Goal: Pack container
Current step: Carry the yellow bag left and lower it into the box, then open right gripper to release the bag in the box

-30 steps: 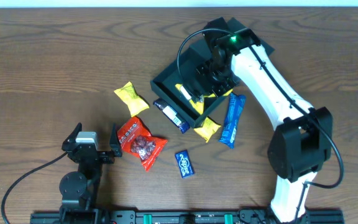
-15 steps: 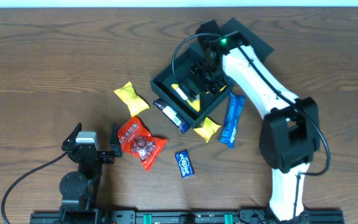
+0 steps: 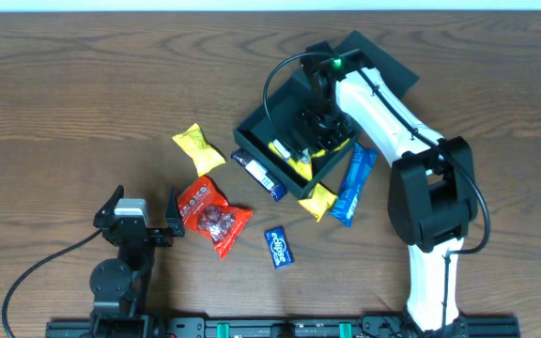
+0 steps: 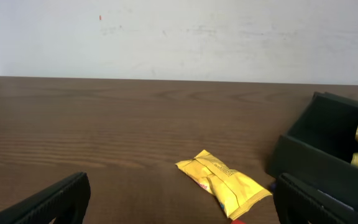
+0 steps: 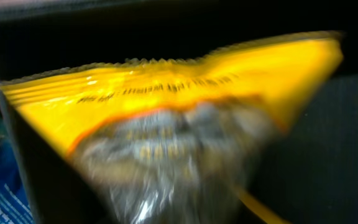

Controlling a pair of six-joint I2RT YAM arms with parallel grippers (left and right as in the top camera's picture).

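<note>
The container (image 3: 269,113) is a dark square box, lid (image 3: 376,62) hinged open at its far side. It also shows at the right of the left wrist view (image 4: 328,152). My right gripper (image 3: 314,130) reaches down inside it, over a yellow packet (image 3: 301,161). The right wrist view is blurred and filled by that yellow packet (image 5: 166,87) against the dark box wall; its fingers do not show. My left gripper (image 3: 146,199) rests near the front left, open and holding nothing (image 4: 185,202).
On the table lie a yellow packet (image 3: 198,147) (image 4: 224,183), a red packet (image 3: 212,216), a small blue packet (image 3: 279,246), a dark bar (image 3: 259,174), another yellow packet (image 3: 317,200) and a long blue packet (image 3: 353,183), the last three against the container.
My right arm has lowered into the container, which has turned and slid a little to the right. The blue and yellow packets beside it shifted with it. The left arm is still.
</note>
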